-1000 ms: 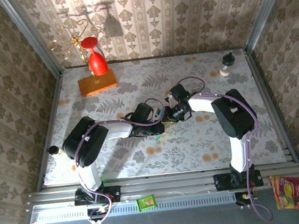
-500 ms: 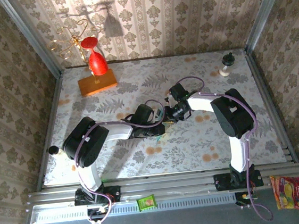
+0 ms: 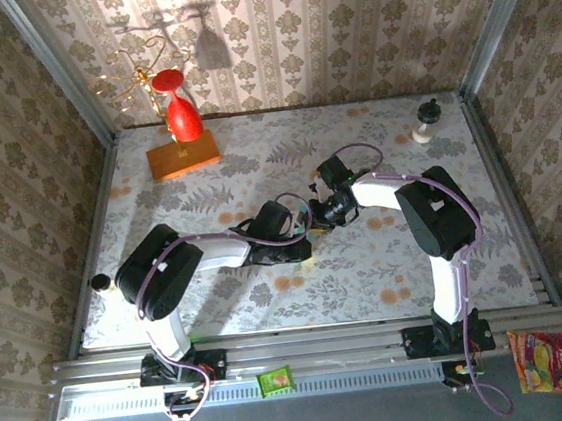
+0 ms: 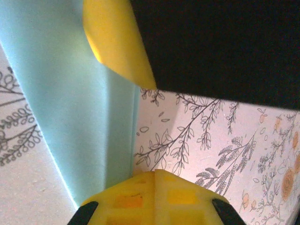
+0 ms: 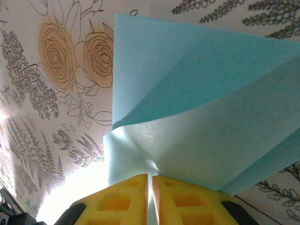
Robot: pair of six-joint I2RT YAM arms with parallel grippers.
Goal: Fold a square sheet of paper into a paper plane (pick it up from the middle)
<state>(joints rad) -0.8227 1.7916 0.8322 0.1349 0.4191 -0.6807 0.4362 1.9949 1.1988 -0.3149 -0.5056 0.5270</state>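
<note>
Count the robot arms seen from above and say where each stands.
2. Left arm: bolted near-left. Right arm: bolted near-right. Both reach mid-table, where the right gripper is nearly shut on the paper.

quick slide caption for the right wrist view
Right gripper, jaws nearly shut, pinching the edge of the part-folded light-blue sheet over the floral tablecloth.

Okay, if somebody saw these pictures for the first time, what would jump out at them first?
Probably the light-blue paper, partly folded and pinched between the nearly closed yellow fingers of the right gripper at mid-table, where both arms meet. After that, the red glass hanging upside down from the gold rack near the table's far left corner.
</note>
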